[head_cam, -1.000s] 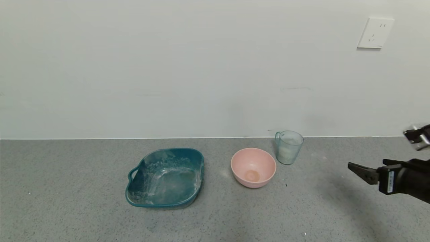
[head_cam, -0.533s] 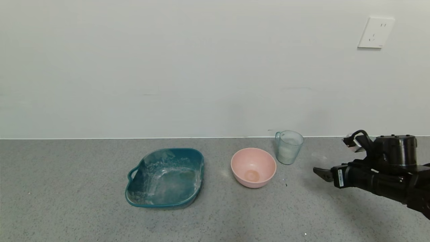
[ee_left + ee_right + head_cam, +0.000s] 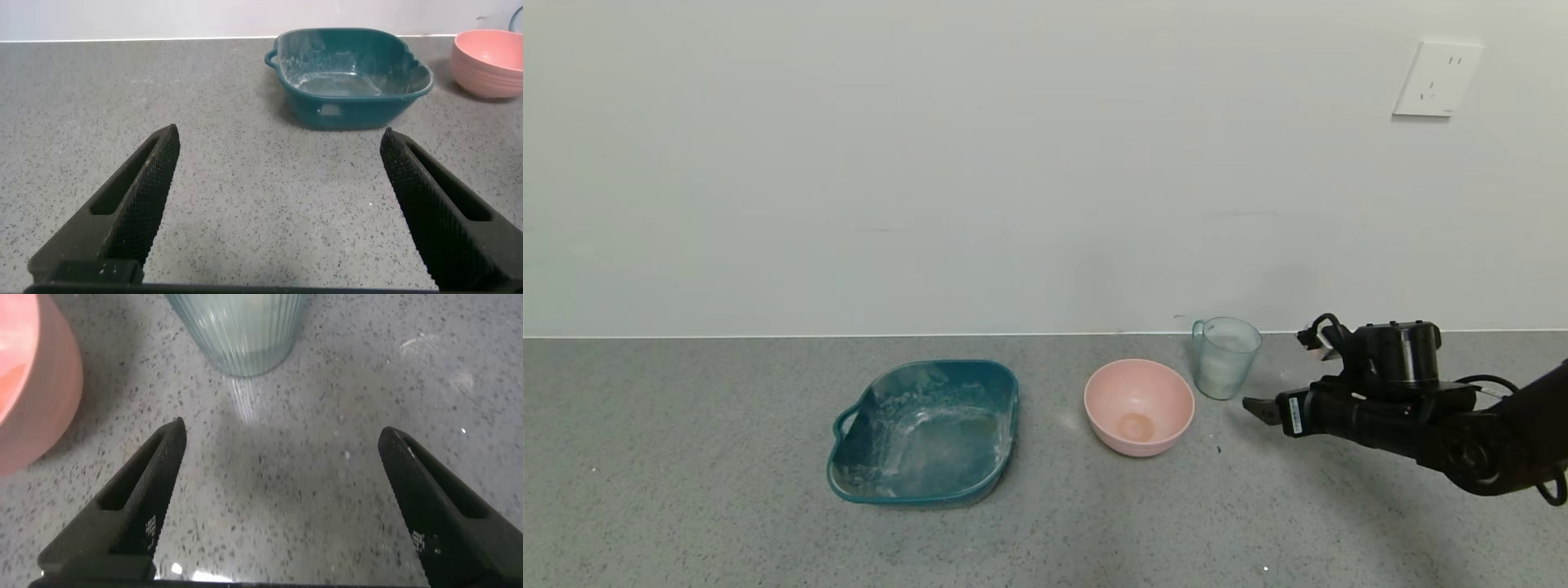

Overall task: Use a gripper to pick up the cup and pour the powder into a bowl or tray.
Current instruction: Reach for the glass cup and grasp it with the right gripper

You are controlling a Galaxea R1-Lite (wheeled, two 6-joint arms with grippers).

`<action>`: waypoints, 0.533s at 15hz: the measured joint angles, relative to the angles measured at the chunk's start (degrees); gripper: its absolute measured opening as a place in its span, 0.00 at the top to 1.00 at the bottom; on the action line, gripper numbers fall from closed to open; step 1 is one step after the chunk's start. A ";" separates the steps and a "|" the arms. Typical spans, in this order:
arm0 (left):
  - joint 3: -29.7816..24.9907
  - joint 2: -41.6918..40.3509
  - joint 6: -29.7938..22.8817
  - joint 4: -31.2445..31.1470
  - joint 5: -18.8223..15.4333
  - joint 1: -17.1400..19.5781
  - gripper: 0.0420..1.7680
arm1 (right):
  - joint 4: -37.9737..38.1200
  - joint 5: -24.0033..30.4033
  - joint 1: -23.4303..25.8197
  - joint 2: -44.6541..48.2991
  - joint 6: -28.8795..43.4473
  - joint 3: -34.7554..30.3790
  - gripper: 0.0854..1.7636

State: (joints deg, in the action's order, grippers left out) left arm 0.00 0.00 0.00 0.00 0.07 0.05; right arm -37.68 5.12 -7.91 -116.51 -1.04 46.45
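The pale blue-green ribbed cup [image 3: 1225, 357] stands upright near the wall, just right of the pink bowl [image 3: 1138, 406], with white powder [image 3: 1218, 373] in its lower part. My right gripper [image 3: 1258, 406] is open and empty, low over the table, its tips a short way right of and in front of the cup. In the right wrist view the cup's base [image 3: 237, 331] lies ahead of the open gripper [image 3: 282, 433], apart from it, and the bowl [image 3: 33, 384] is at the side. My left gripper [image 3: 278, 139] is open and empty over bare table.
A teal squarish tray [image 3: 925, 430] with a handle and white powder residue sits left of the bowl; it also shows in the left wrist view [image 3: 351, 73], as does the bowl [image 3: 493, 61]. The wall runs right behind the cup. A wall socket [image 3: 1437, 79] is upper right.
My right arm has moved in from the right edge toward the cup, its gripper staying open. The cup, bowl and tray have not moved.
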 joint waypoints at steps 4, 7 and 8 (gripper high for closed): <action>0.00 0.00 0.00 -0.02 0.00 0.00 0.00 | -3.17 1.63 -0.66 -5.11 -0.17 4.02 0.03; 0.00 0.00 0.00 0.00 0.00 0.02 0.00 | -7.49 2.27 -1.58 -7.78 -0.20 5.03 0.03; 0.00 0.00 0.00 -0.02 -0.02 0.02 0.00 | -8.57 2.27 -1.89 -8.44 -0.17 5.18 0.03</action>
State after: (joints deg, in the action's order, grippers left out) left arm 0.00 0.00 0.00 -0.02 0.05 0.07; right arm -46.25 7.39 -9.80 -124.94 -1.21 51.63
